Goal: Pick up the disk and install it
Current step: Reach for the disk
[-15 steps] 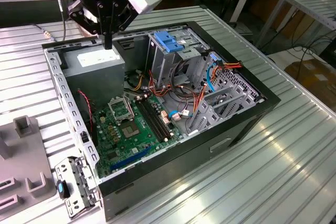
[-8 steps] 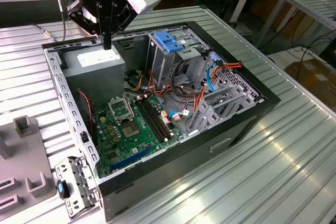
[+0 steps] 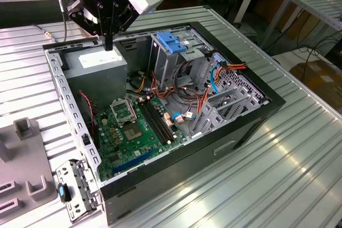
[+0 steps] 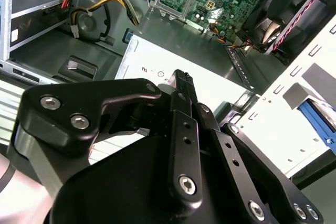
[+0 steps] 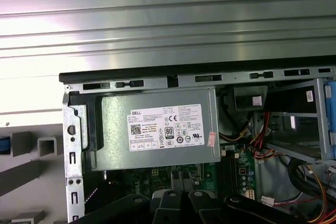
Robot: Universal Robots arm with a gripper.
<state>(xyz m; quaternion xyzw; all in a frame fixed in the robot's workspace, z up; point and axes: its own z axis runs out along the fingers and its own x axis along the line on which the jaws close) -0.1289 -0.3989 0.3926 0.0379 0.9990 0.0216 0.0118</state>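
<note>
I see the ribbed metal table (image 3: 299, 174) carrying an open computer case (image 3: 176, 177) that lies on its side with its inside facing up. Beside the case, at the exterior view's left, a grey fixture block (image 3: 26, 158) sits on the table.

Inside the case, the green motherboard (image 3: 133, 132) covers part of the floor. The grey power supply (image 3: 101, 65) with a white sticker fills the far corner at the exterior view's left. A tall metal cage (image 3: 165, 62) topped by a light-blue latch (image 3: 171, 41) stands just beside the power supply. Loose orange, red and blue cables (image 3: 187, 105) run between the cage and the board.

My gripper (image 3: 109, 44) hangs directly over the power supply, fingertips pointing down at the sticker. Its fingers (image 4: 184, 124) are pressed together with nothing between them. I cannot tell whether the tip touches the box.

I cannot say for certain where the disk lies. A small blue plastic piece (image 3: 216, 59) shows on the cage's far side at the exterior view's right, where a blue cable and orange wires meet. Whether that is the disk's rail I cannot tell. That spot is well apart from the gripper, with the cage between them.
</note>
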